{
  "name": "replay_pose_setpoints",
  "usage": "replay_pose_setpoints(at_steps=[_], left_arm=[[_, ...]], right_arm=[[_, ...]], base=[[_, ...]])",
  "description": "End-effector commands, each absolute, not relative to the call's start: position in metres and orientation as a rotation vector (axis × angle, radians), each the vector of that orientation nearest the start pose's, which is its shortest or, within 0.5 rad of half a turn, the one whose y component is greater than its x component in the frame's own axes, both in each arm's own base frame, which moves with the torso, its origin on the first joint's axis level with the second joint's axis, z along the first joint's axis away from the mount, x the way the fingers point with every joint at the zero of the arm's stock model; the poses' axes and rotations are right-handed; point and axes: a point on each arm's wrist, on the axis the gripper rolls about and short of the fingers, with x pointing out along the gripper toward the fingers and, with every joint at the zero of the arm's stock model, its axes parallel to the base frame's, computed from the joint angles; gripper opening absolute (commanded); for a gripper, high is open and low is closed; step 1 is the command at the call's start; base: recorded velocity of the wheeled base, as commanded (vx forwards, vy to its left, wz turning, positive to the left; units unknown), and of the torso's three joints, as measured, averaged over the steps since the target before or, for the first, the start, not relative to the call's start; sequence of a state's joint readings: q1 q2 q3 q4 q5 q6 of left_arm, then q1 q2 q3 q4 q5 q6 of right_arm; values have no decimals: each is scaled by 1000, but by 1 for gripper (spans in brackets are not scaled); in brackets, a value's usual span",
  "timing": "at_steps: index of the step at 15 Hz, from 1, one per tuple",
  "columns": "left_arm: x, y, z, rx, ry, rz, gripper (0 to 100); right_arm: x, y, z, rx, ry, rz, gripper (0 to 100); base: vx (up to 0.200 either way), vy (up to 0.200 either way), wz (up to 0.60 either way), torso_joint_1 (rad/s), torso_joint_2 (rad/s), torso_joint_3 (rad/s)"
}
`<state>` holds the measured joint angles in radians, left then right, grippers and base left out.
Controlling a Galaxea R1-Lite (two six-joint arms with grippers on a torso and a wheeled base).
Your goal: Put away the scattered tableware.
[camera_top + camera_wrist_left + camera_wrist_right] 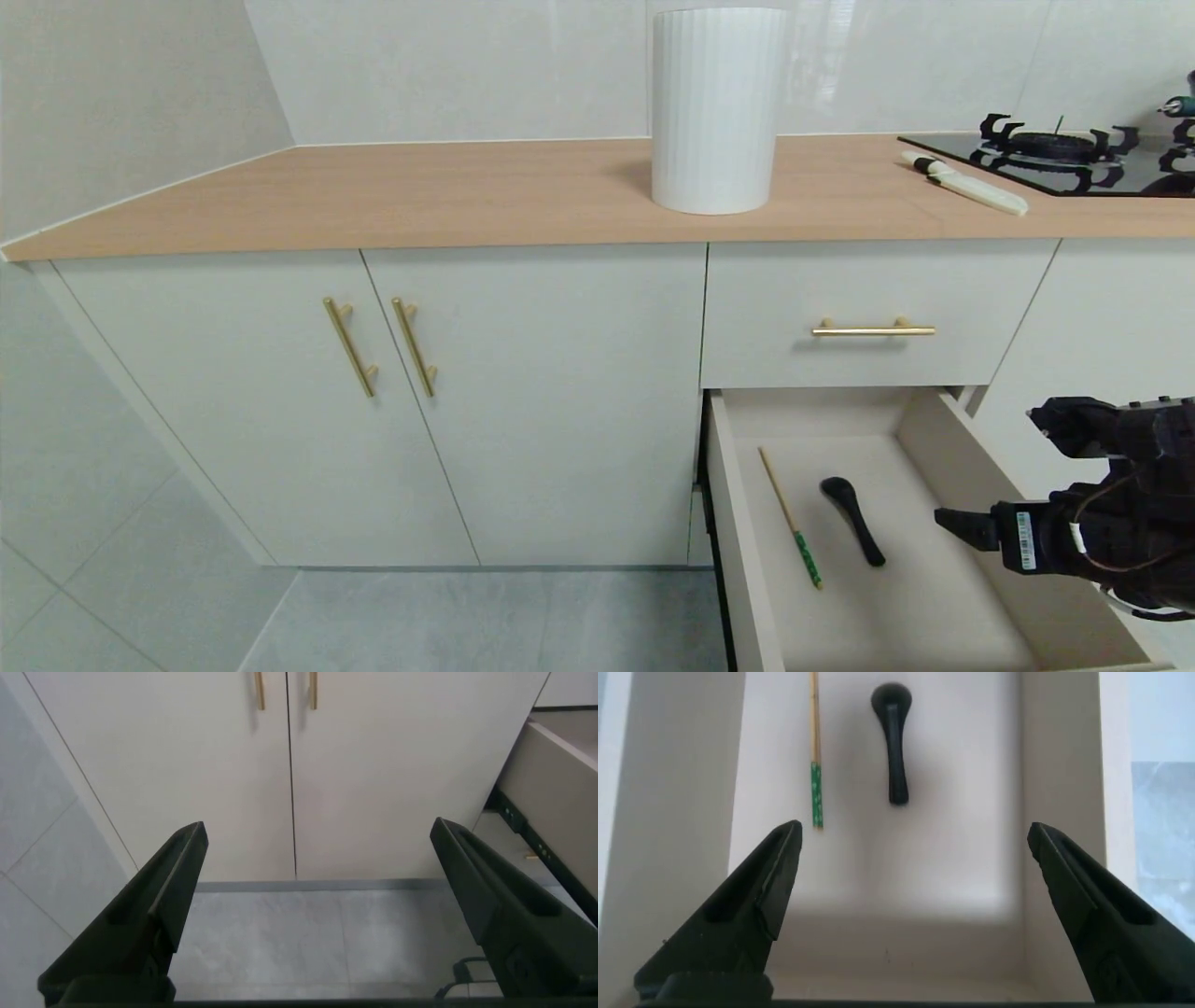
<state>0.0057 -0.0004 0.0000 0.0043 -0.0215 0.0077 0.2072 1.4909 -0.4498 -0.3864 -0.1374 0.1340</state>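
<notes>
The lower drawer (738, 523) stands pulled out at the right of the cabinets. On its floor lie a wooden chopstick with a green end (789, 529) and a black spoon (854, 532), side by side and apart. My right gripper (985, 467) hangs open over the drawer's right side with nothing between its fingers. In the right wrist view the chopstick (815, 756) and spoon (895, 742) lie beyond the open right gripper (913, 835). A white knife-like utensil with a black band (966, 184) rests on the countertop by the stove. My left gripper (318, 831) is open and empty, low before the cabinet doors (392, 765).
A tall white ribbed container (714, 112) stands on the wooden countertop (420, 196). A black gas stove (1064, 159) sits at the far right. The upper drawer (873, 317) is shut. The open drawer's side (561, 775) juts out near the left gripper. Tiled floor lies below.
</notes>
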Motion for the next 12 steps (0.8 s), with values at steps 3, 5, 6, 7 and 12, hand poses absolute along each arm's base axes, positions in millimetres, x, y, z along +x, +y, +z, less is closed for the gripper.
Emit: replay_pose_setpoints(at_steps=[3,5,6,7,12], left_arm=[[-23,-1,75,8,5,-15,100],[-23,-1,75,8,5,-15,100],[-23,-1,75,8,5,-15,100],[-23,-1,75,6,5,-15,100],[-23,-1,75,8,5,-15,100]], right_arm=[[199,46,125,3,652,53,100],[192,48,129,-5,666,71,100],[188,47,133,-4,659,74,100],[183,47,135,-8,663,79,100],[163,46,162,-46,904,81,100]], base=[[-200,0,0,-1,4,7],[-100,0,0,1,-1,1],[0,0,0,0,0,0],[0,0,0,0,0,0],[0,0,0,0,0,0]])
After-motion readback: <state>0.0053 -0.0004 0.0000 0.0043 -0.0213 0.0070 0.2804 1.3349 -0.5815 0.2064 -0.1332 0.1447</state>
